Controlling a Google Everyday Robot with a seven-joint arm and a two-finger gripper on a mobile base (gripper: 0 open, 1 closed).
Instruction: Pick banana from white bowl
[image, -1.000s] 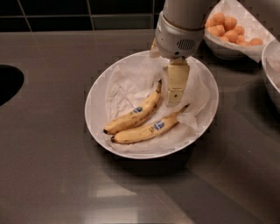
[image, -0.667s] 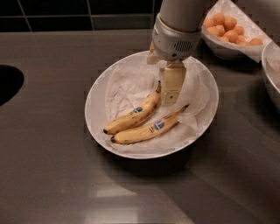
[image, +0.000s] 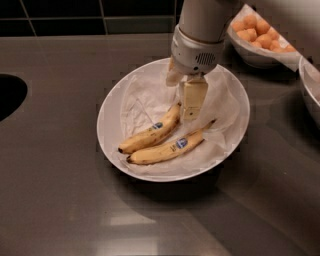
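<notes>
The white bowl (image: 235, 95), wide, shallow and lined with crumpled white paper, sits in the middle of the dark counter. Two bananas lie side by side in it. The banana (image: 150, 133) is the shorter, plumper upper one, speckled brown with a small blue sticker. A longer, slimmer banana (image: 170, 147) lies just below it, also with a blue sticker. My gripper (image: 190, 111) hangs down into the bowl from above, its tip right at the banana's upper right end, which it partly hides.
A smaller white bowl of small orange fruits (image: 257, 35) stands at the back right. The rim of another white dish (image: 310, 85) shows at the right edge. A dark round opening (image: 7, 95) is cut into the counter at the left.
My gripper has shifted a little to the left and lower, closer to the upper banana's right end. The bananas and the bowl have not moved.
</notes>
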